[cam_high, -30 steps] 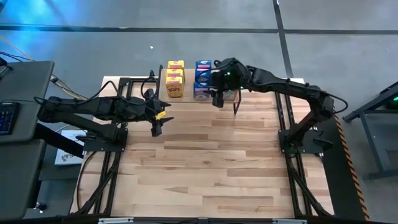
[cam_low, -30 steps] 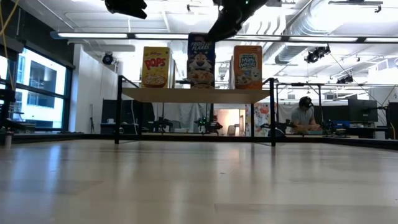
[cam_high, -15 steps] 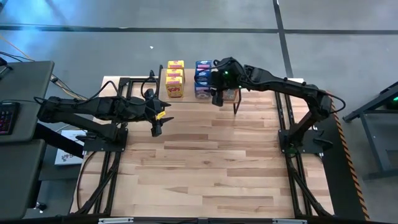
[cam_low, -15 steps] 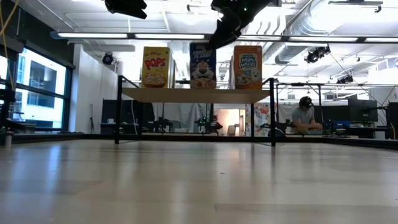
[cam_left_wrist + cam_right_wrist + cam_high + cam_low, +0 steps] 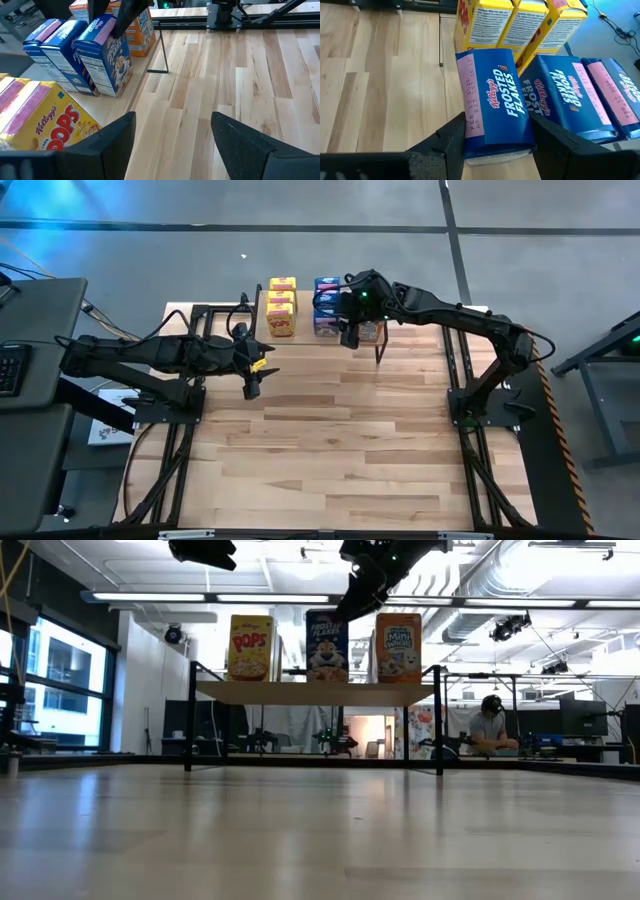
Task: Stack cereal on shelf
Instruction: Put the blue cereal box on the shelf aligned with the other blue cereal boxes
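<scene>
A: Start at the right gripper (image 5: 492,145). What does its own camera give you?

B: Its two dark fingers (image 5: 451,142) pinch the front blue cereal box (image 5: 495,102) by the broad faces. The overhead view hides that grip under the arm.

A: And the level view?

B: There the box (image 5: 326,645) stands upright on the shelf (image 5: 315,692), long axis vertical, printed front facing the camera, between the yellow box (image 5: 250,647) and the orange box (image 5: 399,648). It hides what stands behind those three.

A: And from above?

B: The yellow row (image 5: 282,305) and blue row (image 5: 325,300) run back along the shelf at the far edge of the table (image 5: 330,440).

A: The other arm?

B: The left gripper (image 5: 172,135) hangs spread and empty over the table, just in front of the shelf's left end
</scene>
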